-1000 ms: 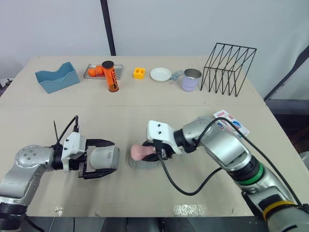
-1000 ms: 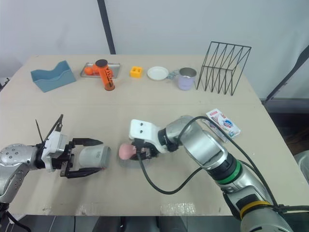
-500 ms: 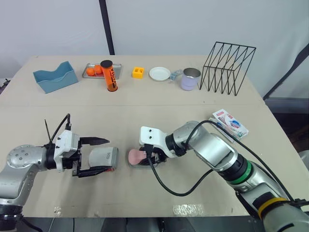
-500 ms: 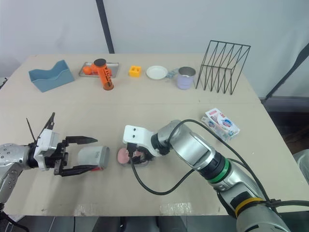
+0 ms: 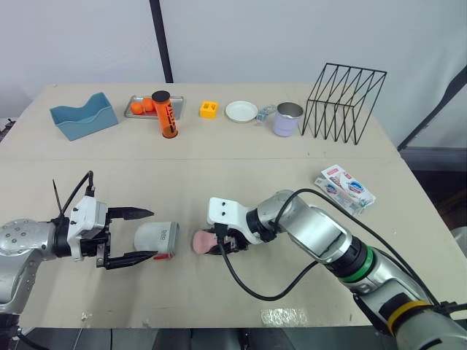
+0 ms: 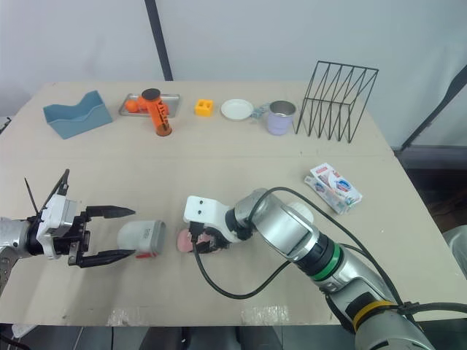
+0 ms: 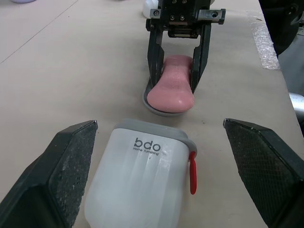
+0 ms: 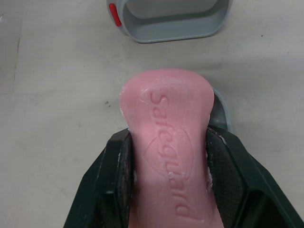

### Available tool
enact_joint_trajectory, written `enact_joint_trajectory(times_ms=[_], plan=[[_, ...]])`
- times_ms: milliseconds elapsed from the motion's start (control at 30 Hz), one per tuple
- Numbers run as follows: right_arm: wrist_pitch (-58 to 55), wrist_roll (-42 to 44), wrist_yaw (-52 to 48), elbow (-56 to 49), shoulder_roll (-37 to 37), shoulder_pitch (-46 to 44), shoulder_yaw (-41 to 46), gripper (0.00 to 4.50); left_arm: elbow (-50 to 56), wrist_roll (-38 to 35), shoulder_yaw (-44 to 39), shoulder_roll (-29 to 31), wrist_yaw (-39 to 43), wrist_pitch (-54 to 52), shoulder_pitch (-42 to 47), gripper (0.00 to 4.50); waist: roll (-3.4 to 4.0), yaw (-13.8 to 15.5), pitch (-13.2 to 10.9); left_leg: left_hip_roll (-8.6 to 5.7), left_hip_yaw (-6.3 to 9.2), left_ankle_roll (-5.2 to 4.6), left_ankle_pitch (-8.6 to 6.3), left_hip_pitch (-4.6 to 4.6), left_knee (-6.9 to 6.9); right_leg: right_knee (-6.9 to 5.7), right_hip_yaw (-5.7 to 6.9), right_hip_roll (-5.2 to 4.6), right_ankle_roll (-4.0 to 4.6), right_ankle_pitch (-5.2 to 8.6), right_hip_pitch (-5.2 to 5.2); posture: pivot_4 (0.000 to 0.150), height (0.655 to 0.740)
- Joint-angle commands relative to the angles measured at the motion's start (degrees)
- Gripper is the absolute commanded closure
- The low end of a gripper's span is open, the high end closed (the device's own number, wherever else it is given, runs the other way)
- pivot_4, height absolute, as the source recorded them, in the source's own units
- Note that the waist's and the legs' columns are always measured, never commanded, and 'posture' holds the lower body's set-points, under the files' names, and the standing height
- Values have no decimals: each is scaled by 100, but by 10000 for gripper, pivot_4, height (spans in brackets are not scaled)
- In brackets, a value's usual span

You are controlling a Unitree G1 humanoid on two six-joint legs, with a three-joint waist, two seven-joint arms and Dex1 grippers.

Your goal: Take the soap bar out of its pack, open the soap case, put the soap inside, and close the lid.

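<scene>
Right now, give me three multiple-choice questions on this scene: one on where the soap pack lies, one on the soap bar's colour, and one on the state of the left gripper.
1. Where on the table does the soap pack lie?
A. far left corner
B. right side
C. dead centre

2. What colour is the soap bar?
A. white
B. green
C. pink

3. What state is the left gripper in?
A. open, clear of the case lid
B. shut on the case lid
C. shut on nothing

Answers:
1 B, the pack lies flat near the table's right edge.
2 C, the bar is plainly pink in both wrist views.
3 A, the left wrist view shows the fingers spread wide with gaps on both sides of the lid.
</scene>
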State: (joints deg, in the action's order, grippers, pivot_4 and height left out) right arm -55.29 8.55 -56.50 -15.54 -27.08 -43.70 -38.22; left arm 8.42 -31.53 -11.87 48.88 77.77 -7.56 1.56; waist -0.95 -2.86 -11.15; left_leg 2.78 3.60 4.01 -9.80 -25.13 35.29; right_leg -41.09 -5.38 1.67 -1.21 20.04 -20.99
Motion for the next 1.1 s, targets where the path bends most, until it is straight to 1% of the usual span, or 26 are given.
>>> enact_joint_trajectory(times_ms=[33,367,433,467,533,567,600,967,1100], plan=[[167,-88,5,-44,-56,-68,-46,28233,127,-27,-133,73,-47,6,6,0,0,0,0,0,0,0,0,0,0,0,0,0,0,0,0,1500,7400],[172,-70,-27,-51,-111,-62,20,28233,154,7,-101,98,-72,-11,33,0,-1,0,0,0,0,0,0,0,0,0,0,0,0,0,0,1500,7400],[155,-54,-30,-53,-105,-59,30,17857,167,5,-94,96,-83,-16,26,0,-1,0,0,0,0,0,0,0,0,0,0,0,0,0,0,1500,7400],[156,-52,-29,-53,-101,-61,36,14841,177,2,-90,95,-90,-19,23,0,-1,0,0,0,0,0,0,0,0,0,0,0,0,0,0,1500,7400],[157,-33,-35,-56,-78,-92,75,5224,194,-5,-80,93,-101,-28,21,0,-2,0,1,1,1,0,0,1,0,0,1,0,1,0,1,1500,7400],[156,-21,-43,-59,-71,-109,97,1321,197,-3,-75,92,-100,-25,20,0,-2,0,1,0,0,0,0,0,0,0,1,0,1,-1,1,1500,7400],[155,-9,-54,-65,-71,-122,116,538,196,2,-70,90,-98,-20,17,0,-2,0,1,0,0,0,0,0,1,0,1,0,1,-1,1,1500,7400],[224,172,-253,-345,-392,-161,393,538,173,50,-57,93,-61,45,3,0,-2,2,1,0,1,0,0,0,1,0,3,-1,1,-1,0,1500,7400],[295,300,-319,-477,-522,-112,614,538,117,72,-66,107,-10,93,-17,0,-1,3,1,0,0,0,0,0,0,0,3,0,1,-1,0,1500,7400]])
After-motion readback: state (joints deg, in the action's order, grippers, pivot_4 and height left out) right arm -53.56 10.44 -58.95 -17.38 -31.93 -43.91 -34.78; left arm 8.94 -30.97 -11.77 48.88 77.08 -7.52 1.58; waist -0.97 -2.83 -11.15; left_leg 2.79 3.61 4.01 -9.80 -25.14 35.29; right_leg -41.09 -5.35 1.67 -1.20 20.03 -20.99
